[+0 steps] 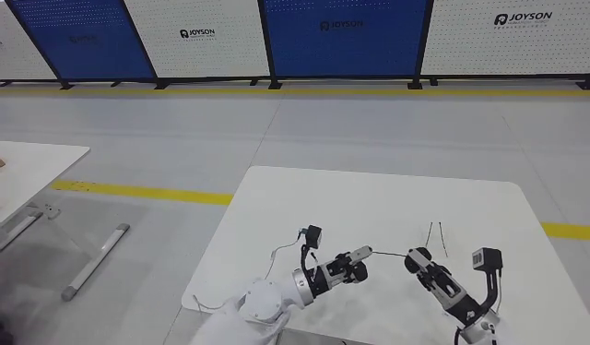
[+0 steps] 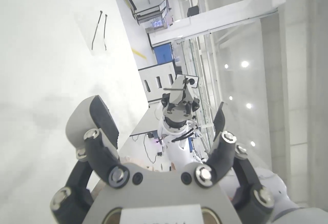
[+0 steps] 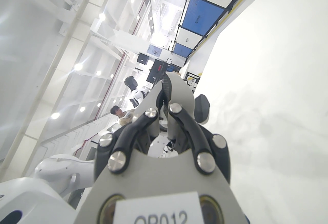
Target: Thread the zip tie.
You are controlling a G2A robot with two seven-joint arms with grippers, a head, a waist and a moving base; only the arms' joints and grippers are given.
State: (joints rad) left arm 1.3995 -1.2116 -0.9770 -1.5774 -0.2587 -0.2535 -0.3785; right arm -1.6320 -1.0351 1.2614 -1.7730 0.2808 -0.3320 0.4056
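A thin black zip tie runs level above the white table, between my two grippers. My right gripper is shut on one end of it; in the right wrist view its fingers are pressed together on a thin dark strip. The tie's free end points at my left gripper, which stands open facing it. In the left wrist view the left gripper has its pads spread wide, and the right gripper shows beyond them with the tie end-on.
Two spare black zip ties lie side by side on the table behind the right gripper, also seen as zip ties in the left wrist view. Another white table stands off to the left across the floor.
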